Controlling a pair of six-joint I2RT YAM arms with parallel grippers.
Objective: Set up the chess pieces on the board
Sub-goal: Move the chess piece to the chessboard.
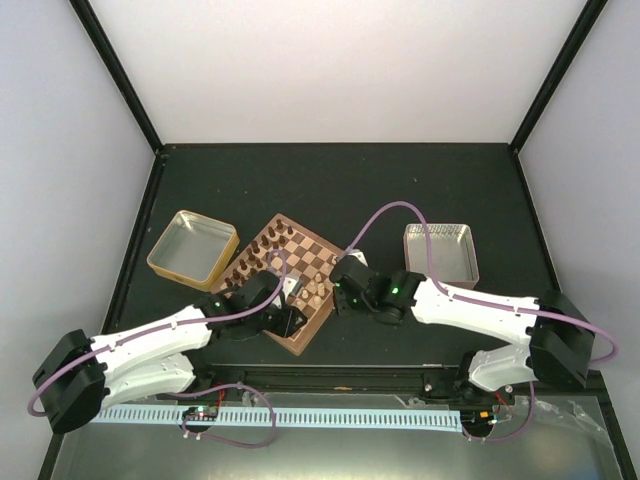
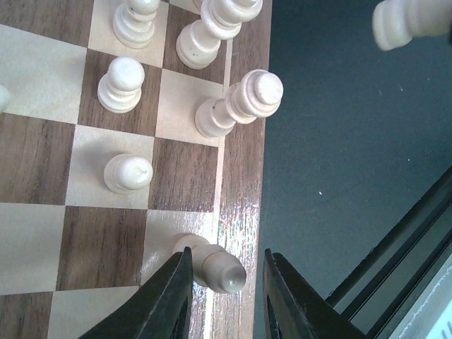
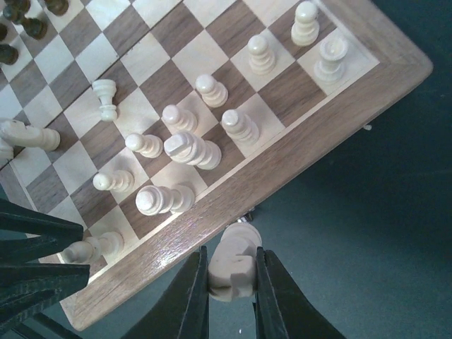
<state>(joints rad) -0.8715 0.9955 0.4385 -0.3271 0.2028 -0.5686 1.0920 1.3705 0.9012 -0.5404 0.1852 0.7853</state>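
Robotics lab test cell, seen from above. Closed in on the left, right and far sides by plain white wall panels [image 1: 330,70] between black metal corner posts [image 1: 118,75]. Bolted at the near edge of a dark matte table [image 1: 330,180]: a white-and-black left robot arm [image 1: 150,345] and a matching right robot arm [image 1: 480,305], trailing purple cables [image 1: 385,212]. Nearer still, a white slotted plastic cable duct [image 1: 330,415].

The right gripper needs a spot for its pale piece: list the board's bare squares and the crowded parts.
Bare: the dark back-row square between the corner piece and its neighbour, and the board's middle ranks. Crowded: the pale cluster toward the left gripper, whose jaws bracket a standing piece. The right gripper holds its pale piece off the rim.
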